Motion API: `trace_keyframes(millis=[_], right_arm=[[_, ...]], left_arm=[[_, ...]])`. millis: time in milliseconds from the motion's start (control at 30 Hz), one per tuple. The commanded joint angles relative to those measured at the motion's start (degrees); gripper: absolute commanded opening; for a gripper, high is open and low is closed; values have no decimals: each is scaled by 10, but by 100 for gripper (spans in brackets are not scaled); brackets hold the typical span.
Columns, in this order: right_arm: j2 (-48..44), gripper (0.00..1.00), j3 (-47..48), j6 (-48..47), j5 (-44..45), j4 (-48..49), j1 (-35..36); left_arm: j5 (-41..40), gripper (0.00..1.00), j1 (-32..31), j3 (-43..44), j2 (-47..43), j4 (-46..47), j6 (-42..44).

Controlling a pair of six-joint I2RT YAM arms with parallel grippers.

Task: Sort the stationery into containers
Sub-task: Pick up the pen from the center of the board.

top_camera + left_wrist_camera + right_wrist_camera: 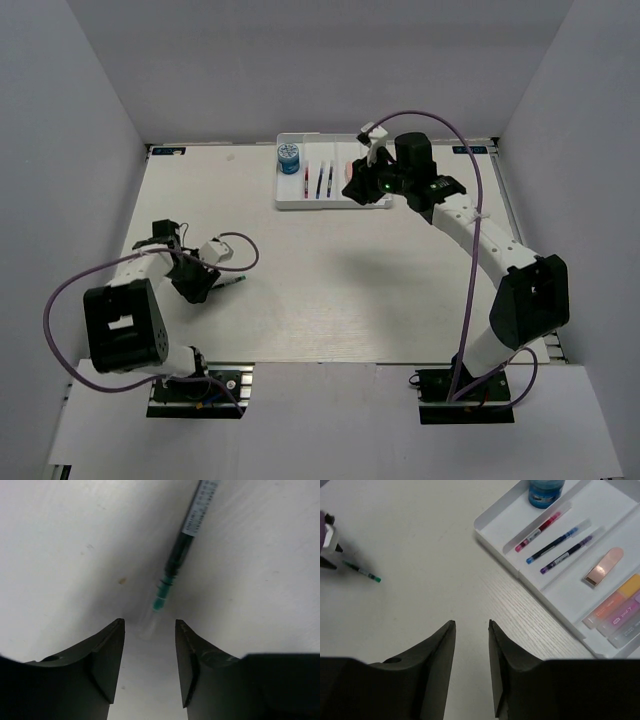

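While the left gripper (150, 626) is held spread above the table (60, 555), only the tip of the green pen (175, 565) is framed between its jaws; if pinched so near the end, it could be tipped or dropped. The right gripper (471, 625) is seen open near the tray (600, 505).

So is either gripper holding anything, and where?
Neither. The left gripper is open with the green pen lying just ahead; the right gripper is open, empty.
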Motion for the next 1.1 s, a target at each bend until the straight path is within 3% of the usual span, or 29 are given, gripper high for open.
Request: trace_keyframes(millis=[0, 300, 600, 800, 900, 1067], right_arm=[[-22, 37, -2, -31, -50, -7, -7], [-32, 36, -6, -126, -134, -54, -4], [-53, 34, -29, -272, -124, -108, 16], [-97, 33, -80, -340, -106, -83, 39], [-133, 34, -130, -375, -97, -48, 54], [-179, 31, -194, -522, -105, -30, 100]], left_arm=[[59, 54, 21, 57, 42, -25, 50], [97, 40, 46, 46, 75, -16, 86], [169, 15, 46, 53, 69, -75, 91], [260, 11, 35, 111, 50, -169, 85], [327, 6, 30, 169, 74, -258, 69], [435, 3, 11, 263, 157, -375, 24]])
